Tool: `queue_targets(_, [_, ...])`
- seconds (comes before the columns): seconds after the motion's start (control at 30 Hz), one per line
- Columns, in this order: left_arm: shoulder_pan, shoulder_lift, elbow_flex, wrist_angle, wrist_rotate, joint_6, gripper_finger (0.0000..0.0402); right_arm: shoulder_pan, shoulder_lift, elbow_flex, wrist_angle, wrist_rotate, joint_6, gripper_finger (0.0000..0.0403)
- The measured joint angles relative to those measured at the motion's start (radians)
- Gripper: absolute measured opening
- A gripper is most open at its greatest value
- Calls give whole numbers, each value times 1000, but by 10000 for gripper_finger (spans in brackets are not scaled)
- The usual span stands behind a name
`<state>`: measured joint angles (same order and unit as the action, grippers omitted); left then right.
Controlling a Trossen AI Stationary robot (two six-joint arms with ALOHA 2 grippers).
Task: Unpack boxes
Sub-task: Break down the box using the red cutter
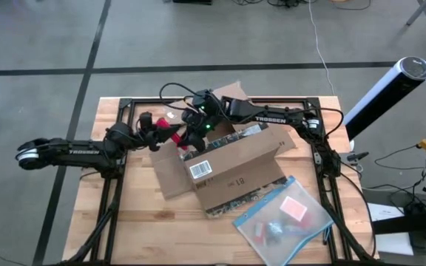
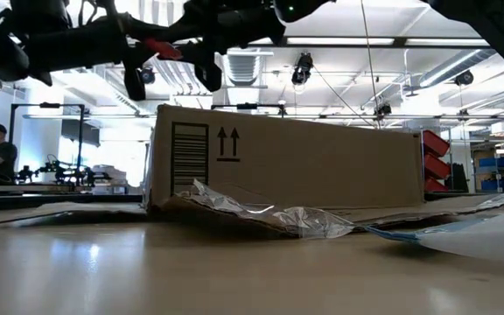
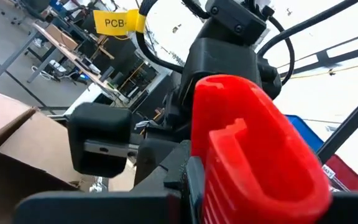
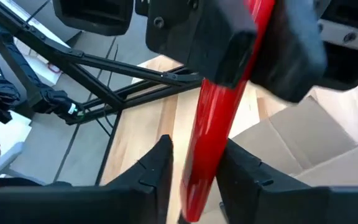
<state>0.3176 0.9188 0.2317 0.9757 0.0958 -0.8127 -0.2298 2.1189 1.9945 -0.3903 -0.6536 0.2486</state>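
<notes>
Your cardboard box (image 1: 228, 166) lies mid-table on the wooden table (image 1: 124, 222), barcode label up, flaps spread flat around it. Arrow marks show on its side in the low view.

Both grippers meet above the box's far-left corner. Your left gripper (image 1: 170, 135) is clamped on the red tool (image 1: 174, 138). Your right gripper (image 4: 194, 171) has its fingers (image 4: 157, 163) spread to either side of the tool's red shaft; contact I cannot tell.

A clear plastic pouch (image 1: 287, 218) with a blue edge lies just beside the box's near-right corner.
</notes>
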Motion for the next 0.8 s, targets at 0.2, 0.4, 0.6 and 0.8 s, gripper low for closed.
queue_targets(0.2, [0, 10, 1, 26, -1, 17, 50, -15, 0, 0, -12, -1, -13, 19])
queue_targets(0.4, [1, -2, 0, 19, -20, 26, 95, -47, -1, 1, -68, -11, -55, 14])
queue_targets(0.6, [2, -2, -1, 12, -27, 29, 130, -89, -29, 2, -207, -4, -110, 14])
queue_targets(0.8, [3, -1, -1, -23, -37, 30, 154, -139, -105, 3, -409, 128, -198, 14])
